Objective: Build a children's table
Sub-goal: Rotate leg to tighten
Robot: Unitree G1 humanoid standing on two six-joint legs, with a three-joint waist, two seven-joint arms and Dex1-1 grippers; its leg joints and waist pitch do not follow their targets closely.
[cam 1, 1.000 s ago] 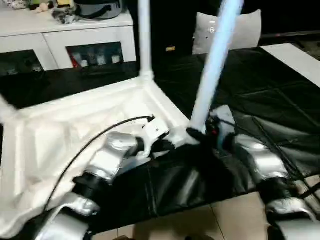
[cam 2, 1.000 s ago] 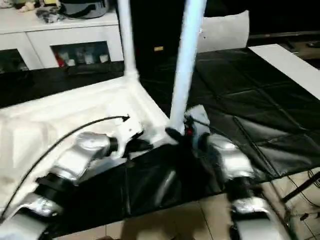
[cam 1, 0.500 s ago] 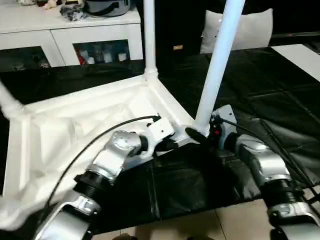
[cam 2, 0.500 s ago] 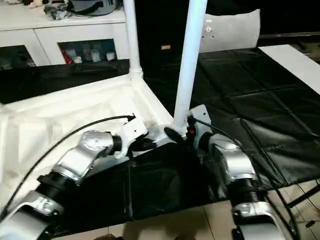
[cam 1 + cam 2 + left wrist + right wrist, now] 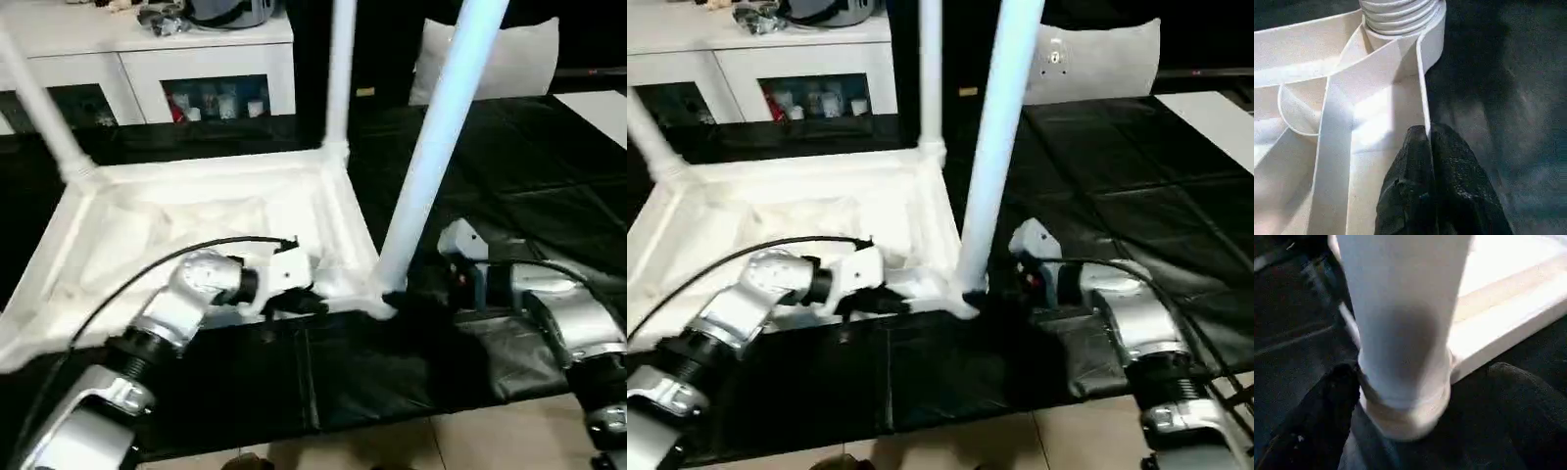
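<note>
The white table top (image 5: pixel 147 220) lies ribbed side up on a black mat (image 5: pixel 519 176). Three legs stand in its corner sockets: one far left (image 5: pixel 44 108), one far right (image 5: pixel 338 88), and the near right leg (image 5: pixel 436 157), which leans to the right. My left gripper (image 5: pixel 312 305) is shut on the table top's near rim (image 5: pixel 1422 83), just beside the near right socket (image 5: pixel 1400 19). My right gripper (image 5: pixel 394 296) is open at the foot of the near right leg (image 5: pixel 1400 333), one finger (image 5: pixel 1312 421) touching the socket, the other finger (image 5: pixel 1523 401) a little apart.
A white cabinet (image 5: pixel 206 59) with dark glass doors and clutter on top stands at the back. A pale cushion (image 5: pixel 524 59) leans behind the mat, and a white board (image 5: pixel 602 103) lies at far right. Tiled floor (image 5: pixel 441 441) begins at the mat's near edge.
The view has shifted left. The table top has turned so its far left corner and leg now show. My right wrist has drawn back from the near leg, which leans more.
</note>
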